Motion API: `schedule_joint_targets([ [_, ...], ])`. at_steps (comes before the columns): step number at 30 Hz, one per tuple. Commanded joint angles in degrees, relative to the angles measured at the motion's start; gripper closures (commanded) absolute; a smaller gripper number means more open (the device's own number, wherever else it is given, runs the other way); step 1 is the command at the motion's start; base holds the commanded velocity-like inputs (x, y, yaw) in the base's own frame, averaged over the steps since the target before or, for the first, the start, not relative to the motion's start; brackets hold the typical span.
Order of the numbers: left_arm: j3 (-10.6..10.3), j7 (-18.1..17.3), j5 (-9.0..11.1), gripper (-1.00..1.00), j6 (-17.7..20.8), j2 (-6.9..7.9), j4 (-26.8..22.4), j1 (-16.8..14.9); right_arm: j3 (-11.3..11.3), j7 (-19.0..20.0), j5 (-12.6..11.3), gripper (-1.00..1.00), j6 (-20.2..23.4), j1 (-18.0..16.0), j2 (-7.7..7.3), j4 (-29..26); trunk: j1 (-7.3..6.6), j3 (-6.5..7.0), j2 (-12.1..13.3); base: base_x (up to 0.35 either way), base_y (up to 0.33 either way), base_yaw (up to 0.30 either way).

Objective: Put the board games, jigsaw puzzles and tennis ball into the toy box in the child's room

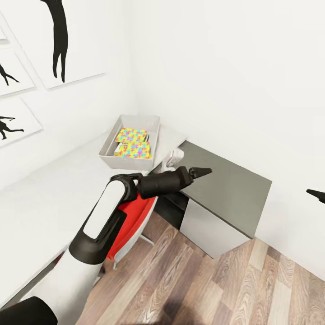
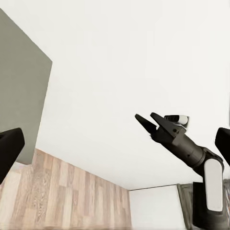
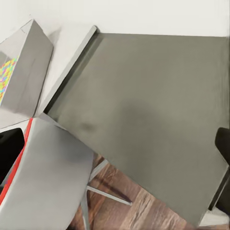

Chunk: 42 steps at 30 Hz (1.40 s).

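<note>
— Looking down over my arms, what do you see on the table (image 1: pixel 54 189)?

— The toy box (image 1: pixel 131 141) sits at the far end of the white table, close to the corner of the walls. Two bright jigsaw puzzles (image 1: pixel 132 142) lie inside it, one just behind the other.

— And your left gripper (image 1: pixel 201 171)?

— It hangs empty above the grey cabinet (image 1: pixel 225 189), beside the box. Its fingers are spread wide apart at the tips.

— The right gripper (image 2: pixel 149 120)?

— My left wrist camera catches it against the white wall, its fingers wide open, pinching nothing. From the head, just its dark tip pokes in at the edge.

— Anything else nearby?

— A red and grey chair (image 1: pixel 131 221) stands under my left forearm, on the wood floor (image 1: pixel 216 289).
</note>
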Motion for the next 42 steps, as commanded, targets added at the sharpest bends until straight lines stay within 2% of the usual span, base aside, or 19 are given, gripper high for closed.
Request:
schedule_joint_targets([
  [1,-0.83,-0.43,0.4,-1.0,-0.65,0.21,-0.13,2.77,1.28,0.42,0.79,-1.0,0.26,-0.12,0.23,0.02,0.04,0.01,-0.1,0.0,0.0,-0.151],
  [5,-0.64,-0.44,0.34,-1.0,-0.89,0.42,-0.14,3.69,4.12,-0.35,0.91,-1.0,0.26,-0.18,0.24,0.02,0.04,0.37,-0.1,0.0,0.0,-0.151],
  [11,-0.64,0.39,0.24,-1.0,-1.0,0.49,-0.12,4.07,5.44,-4.23,0.87,-1.0,0.26,-0.43,0.4,0.02,0.04,0.91,-0.1,0.0,0.0,-0.152],
  [17,-0.72,0.72,0.28,-1.0,-1.01,0.51,-0.1,4.24,5.79,-6.5,0.79,-1.0,0.26,-0.56,0.45,0.02,0.04,1.46,-0.1,0.0,0.0,-0.152],
  [28,-0.75,0.55,0.24,-1.0,-0.99,0.6,-0.14,4.56,5.92,-7.24,0.82,-1.0,0.26,-0.6,0.48,-0.06,0.04,2.46,-0.1,-0.027,0.0,-0.152],
  [42,-0.59,0.54,0.25,-1.0,-0.93,0.61,-0.14,4.67,5.93,-7.31,0.84,-1.0,0.26,-0.6,0.48,-0.07,0.04,3.73,-0.1,-0.279,0.0,-0.152],
])
